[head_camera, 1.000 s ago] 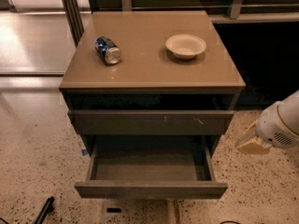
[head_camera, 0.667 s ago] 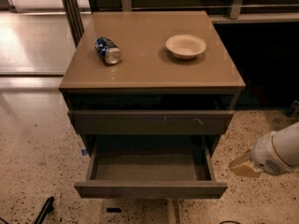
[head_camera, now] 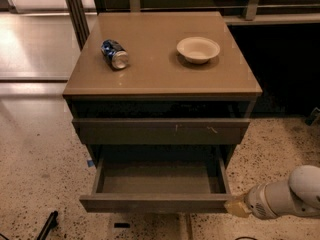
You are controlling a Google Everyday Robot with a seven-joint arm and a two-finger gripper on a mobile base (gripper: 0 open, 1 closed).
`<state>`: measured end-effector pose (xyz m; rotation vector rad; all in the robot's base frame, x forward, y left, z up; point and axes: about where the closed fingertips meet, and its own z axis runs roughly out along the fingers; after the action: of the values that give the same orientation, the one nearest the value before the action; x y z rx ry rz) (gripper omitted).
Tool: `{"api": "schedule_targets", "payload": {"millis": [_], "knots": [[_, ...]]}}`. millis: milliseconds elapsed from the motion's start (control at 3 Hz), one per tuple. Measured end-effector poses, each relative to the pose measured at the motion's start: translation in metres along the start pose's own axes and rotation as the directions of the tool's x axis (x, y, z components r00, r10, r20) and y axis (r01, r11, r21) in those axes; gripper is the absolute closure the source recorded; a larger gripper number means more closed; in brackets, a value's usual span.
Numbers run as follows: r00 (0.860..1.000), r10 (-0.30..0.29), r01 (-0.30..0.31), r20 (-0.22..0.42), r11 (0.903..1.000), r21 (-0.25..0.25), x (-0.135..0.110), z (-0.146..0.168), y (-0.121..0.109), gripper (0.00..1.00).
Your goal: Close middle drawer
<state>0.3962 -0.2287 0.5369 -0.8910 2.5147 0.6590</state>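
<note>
The middle drawer is pulled far out of the brown cabinet. Its plain dark front faces me and its grey flat floor shows empty. Above it is a taller drawer front with pale scratch marks, only slightly out. My gripper comes in from the lower right on a white arm. Its tan tip is at the right end of the middle drawer's front, at or very near the corner.
On the cabinet top lie a blue can on its side and a pale bowl. The floor is speckled around the cabinet. A dark object lies at the lower left. Dark shelving stands at the right.
My arm has moved down and to the left, from beside the cabinet's right side to the right front corner of the open middle drawer. The drawer has not visibly moved.
</note>
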Motion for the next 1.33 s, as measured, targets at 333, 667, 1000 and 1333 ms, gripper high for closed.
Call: {"api": "schedule_targets", "payload": {"millis": [333,667,1000,1333], "knots": [[0.999,0.033,-0.033,0.014,0.9983,-0.049,0.006,0.059,-0.014,1.0],[0.999,0.034,-0.033,0.014,0.9983,-0.049,0.006,0.06,-0.014,1.0],[0.995,0.099,-0.098,0.027,0.9947,-0.032,0.019,0.077,-0.03,1.0],[0.991,0.133,-0.132,0.031,0.9906,-0.036,0.022,0.105,-0.049,1.0]]}}
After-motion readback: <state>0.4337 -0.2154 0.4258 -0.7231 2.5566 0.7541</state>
